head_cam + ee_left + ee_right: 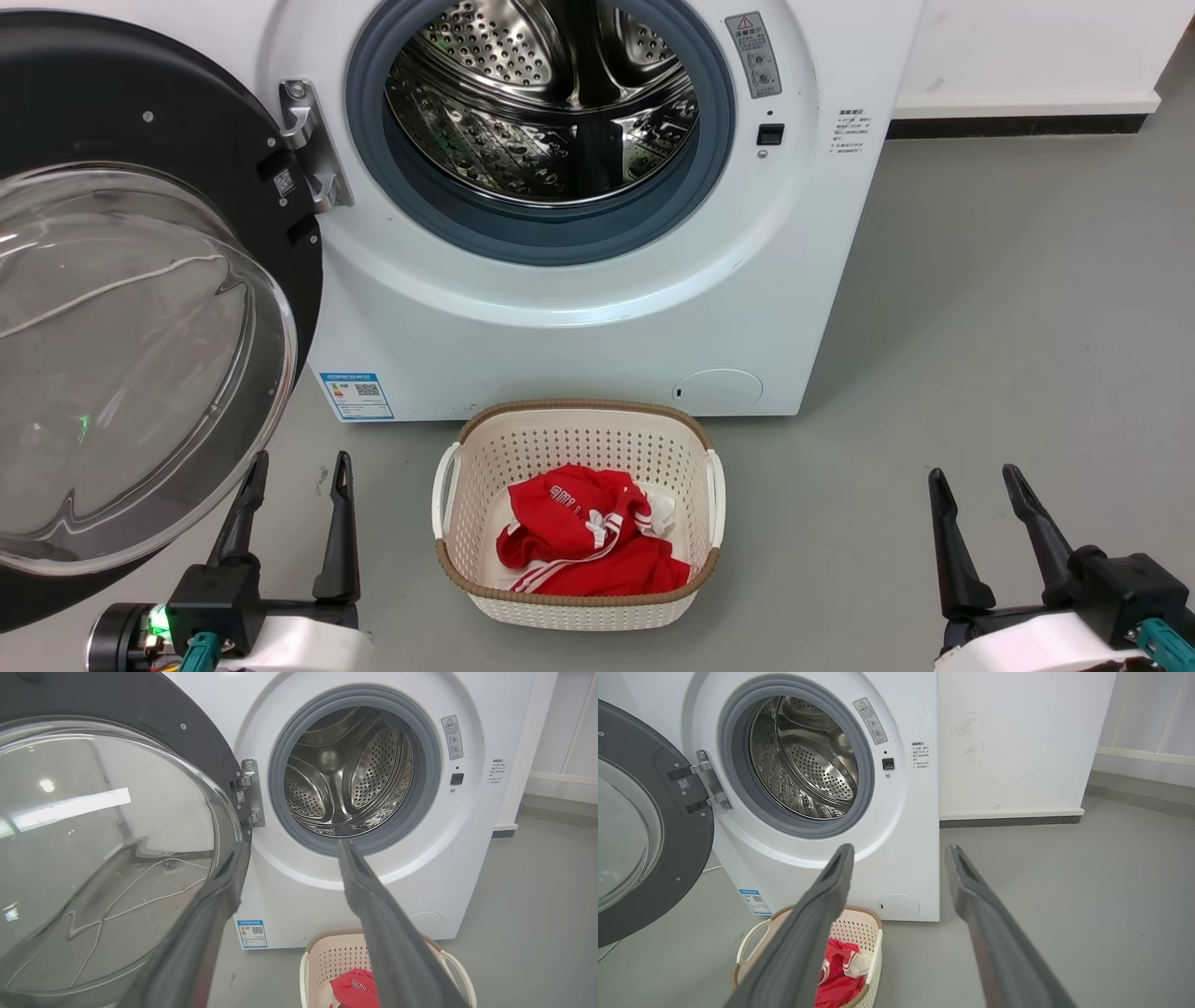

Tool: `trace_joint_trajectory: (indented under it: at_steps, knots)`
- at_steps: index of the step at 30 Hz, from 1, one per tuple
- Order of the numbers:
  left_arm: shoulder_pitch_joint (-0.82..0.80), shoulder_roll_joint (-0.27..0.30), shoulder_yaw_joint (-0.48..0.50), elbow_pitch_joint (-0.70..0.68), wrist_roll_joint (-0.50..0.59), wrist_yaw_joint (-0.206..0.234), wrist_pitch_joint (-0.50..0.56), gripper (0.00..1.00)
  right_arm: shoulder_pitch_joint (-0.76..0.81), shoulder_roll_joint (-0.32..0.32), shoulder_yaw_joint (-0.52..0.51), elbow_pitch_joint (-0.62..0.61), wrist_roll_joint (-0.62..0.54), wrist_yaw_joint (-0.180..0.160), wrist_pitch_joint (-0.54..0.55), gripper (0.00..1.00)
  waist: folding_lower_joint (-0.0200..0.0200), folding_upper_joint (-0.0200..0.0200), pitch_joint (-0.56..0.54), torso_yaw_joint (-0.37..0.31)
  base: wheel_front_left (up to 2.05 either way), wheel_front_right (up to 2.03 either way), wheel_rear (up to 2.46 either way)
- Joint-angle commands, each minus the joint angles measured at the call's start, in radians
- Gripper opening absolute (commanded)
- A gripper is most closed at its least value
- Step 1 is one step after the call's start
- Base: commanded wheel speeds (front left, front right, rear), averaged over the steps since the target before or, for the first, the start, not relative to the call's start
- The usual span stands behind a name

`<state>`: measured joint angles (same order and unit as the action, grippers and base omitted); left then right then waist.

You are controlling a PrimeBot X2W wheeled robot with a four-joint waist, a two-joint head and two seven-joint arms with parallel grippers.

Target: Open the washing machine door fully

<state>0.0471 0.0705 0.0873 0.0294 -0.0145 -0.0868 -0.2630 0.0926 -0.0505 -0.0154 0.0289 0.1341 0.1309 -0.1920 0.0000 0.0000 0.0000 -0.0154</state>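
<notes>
**Door swung wide, both grippers empty**

The door (131,327) is seen swung out to the left of the washer (579,308). It is hung on a metal hinge (308,140) at the left edge of the opening. Its inner face, a clear glass bowl ringed in glossy black, is turned toward the robot, and much of the left side of the head view is taken up by it. The steel drum (541,103) is laid bare behind a grey seal (551,238).

The left gripper (300,465) is held low, just below and to the right of the door's lower rim. Its fingers are spread apart and nothing is held between them. In the left wrist view one finger (222,896) is seen lying across the edge of the bowl; whether the door is touched there cannot be told.

The right gripper (975,474) is held at the lower right of the head view, well apart from the door and the washer, over grey floor (980,327). Its fingers are likewise parted, and nothing is gripped.

A pale perforated basket (579,443) with a brown rim is set on the floor just in front of the washer, below the drum and between the two grippers. A red garment (579,541) with white stripes is crumpled inside it.
</notes>
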Motion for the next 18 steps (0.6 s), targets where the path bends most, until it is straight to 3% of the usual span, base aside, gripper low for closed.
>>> trace_joint_trajectory:
  at_steps: [1, 8, 9, 18]
  knots:
    - [-0.01, 0.004, 0.0, 0.001, -0.007, 0.004, -0.002, 1.0, 0.003, 0.001, 0.0, 0.0, 0.004, 0.0, -0.003, 1.0, 0.0, 0.0, 0.0, 0.0, 0.0, 0.0, 0.0]
    - [-0.012, 0.005, -0.003, -0.004, -0.008, 0.006, -0.002, 1.0, 0.0, 0.001, 0.0, 0.004, 0.008, 0.0, -0.006, 1.0, 0.0, 0.0, 0.0, 0.003, 0.0, 0.0, 0.0]
    - [-0.001, 0.003, -0.003, -0.001, -0.008, 0.003, 0.0, 0.0, 0.0, 0.0, 0.0, 0.003, 0.007, 0.0, -0.002, 0.0, 0.0, 0.0, 0.0, 0.003, 0.0, 0.0, 0.0]
    - [-0.028, -0.002, 0.017, 0.052, -0.168, -0.003, 0.056, 0.0, -0.014, -0.009, 0.003, 0.031, 0.172, 0.0, 0.02, 0.0, 0.0, 0.0, 0.0, 0.004, 0.0, 0.0, 0.0]
